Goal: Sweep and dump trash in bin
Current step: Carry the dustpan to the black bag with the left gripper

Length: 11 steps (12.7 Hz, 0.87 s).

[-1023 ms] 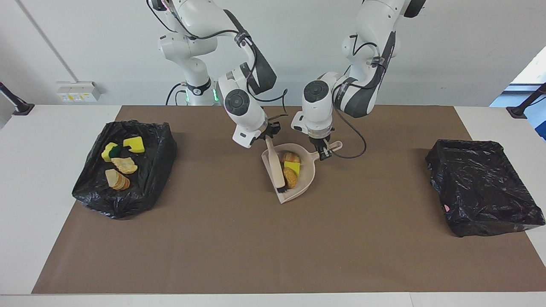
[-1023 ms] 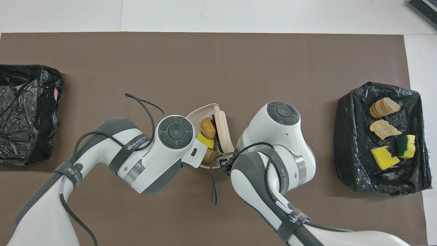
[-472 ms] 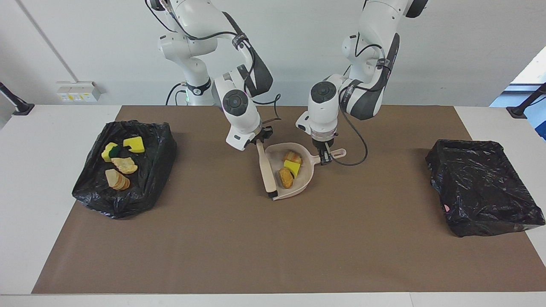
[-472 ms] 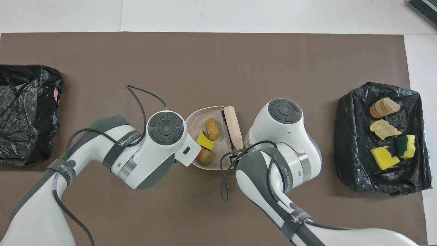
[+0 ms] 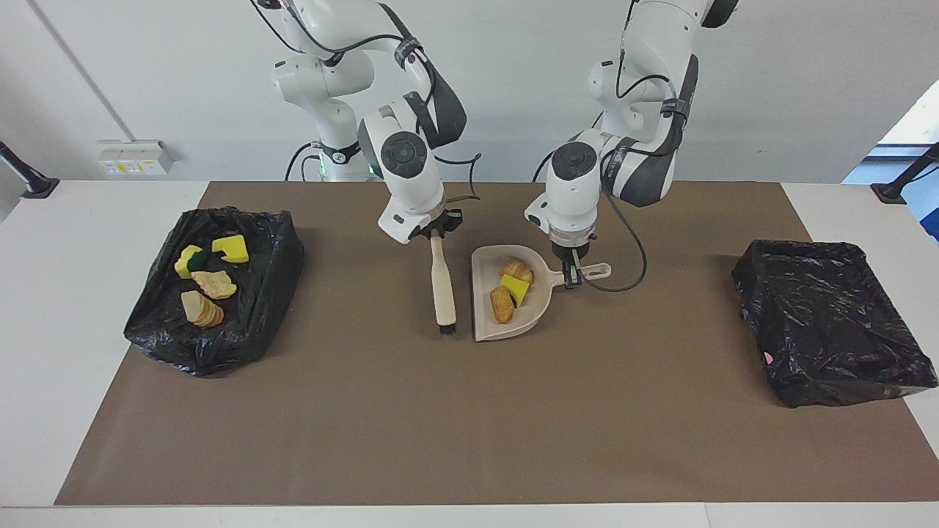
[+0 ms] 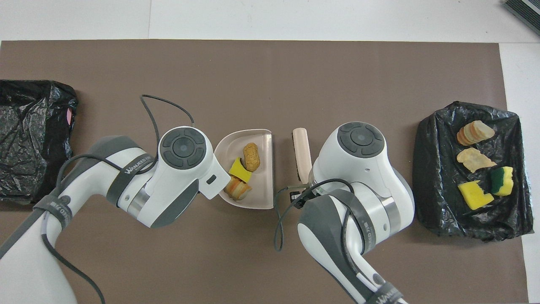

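The beige dustpan (image 5: 486, 293) is at the middle of the brown mat, with my left gripper (image 5: 571, 273) shut on its handle. Three pieces of trash (image 5: 513, 287) lie in it: a yellow sponge wedge between two bread-like chunks. I cannot tell whether the pan touches the mat. My right gripper (image 5: 438, 236) is shut on the beige brush (image 5: 442, 290), which hangs bristles down beside the pan's mouth, apart from it. In the overhead view the dustpan (image 6: 263, 185) and brush (image 6: 302, 145) show between the two wrists, which hide both grippers. More trash (image 5: 207, 282) lies in the black-lined bin (image 5: 271, 249).
The bin (image 6: 430, 169) holding the trash sits at the right arm's end of the table. A second black-lined bin (image 5: 829, 323) sits at the left arm's end. The brown mat (image 5: 469, 425) covers most of the white table.
The brush has come out of the dustpan and swung toward the right arm's end. The dustpan has turned and shifted toward the left arm's end. Both wrists have risen.
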{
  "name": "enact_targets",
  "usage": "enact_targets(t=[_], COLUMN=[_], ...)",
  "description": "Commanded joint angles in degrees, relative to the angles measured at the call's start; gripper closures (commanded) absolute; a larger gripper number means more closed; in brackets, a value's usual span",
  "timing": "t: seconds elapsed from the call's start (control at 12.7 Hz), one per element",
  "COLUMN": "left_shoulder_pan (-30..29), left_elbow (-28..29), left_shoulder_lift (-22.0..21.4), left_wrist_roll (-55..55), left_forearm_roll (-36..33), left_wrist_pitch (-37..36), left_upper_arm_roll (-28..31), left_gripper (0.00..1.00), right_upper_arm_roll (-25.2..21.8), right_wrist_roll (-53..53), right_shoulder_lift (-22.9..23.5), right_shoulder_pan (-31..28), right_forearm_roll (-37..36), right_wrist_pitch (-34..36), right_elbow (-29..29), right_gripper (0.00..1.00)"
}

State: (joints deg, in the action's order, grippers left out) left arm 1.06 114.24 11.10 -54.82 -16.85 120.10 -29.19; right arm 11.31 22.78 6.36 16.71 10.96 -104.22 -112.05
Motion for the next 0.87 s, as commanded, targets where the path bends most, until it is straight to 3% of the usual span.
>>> enact_targets(t=[0.0,0.39,0.79], left_shoulder_pan=[-0.4,-0.2,0.1], left_elbow=[1.3,1.3,0.5], left_shoulder_lift=[-5.0,-10.4,-12.0], left_wrist_roll=[-5.6,-17.3,-24.8], left_forearm_roll=[0.5,5.0,8.3], left_wrist_pitch=[0.0,-2.6,-4.1], left_upper_arm_roll=[3.0,13.6,26.3], left_gripper=[1.0,1.0,1.0], right_upper_arm_roll=[0.6,1.3,1.3], right_wrist_roll=[6.8,18.0,20.2], right_shoulder_lift=[-4.8,-9.4,-9.4], right_shoulder_pan=[0.0,8.1,16.3], right_forearm_roll=[-2.1,-1.6,0.2], right_wrist_pitch=[3.0,0.4,-4.6], right_elbow=[-0.8,-4.8,-10.1], right_gripper=[1.0,1.0,1.0])
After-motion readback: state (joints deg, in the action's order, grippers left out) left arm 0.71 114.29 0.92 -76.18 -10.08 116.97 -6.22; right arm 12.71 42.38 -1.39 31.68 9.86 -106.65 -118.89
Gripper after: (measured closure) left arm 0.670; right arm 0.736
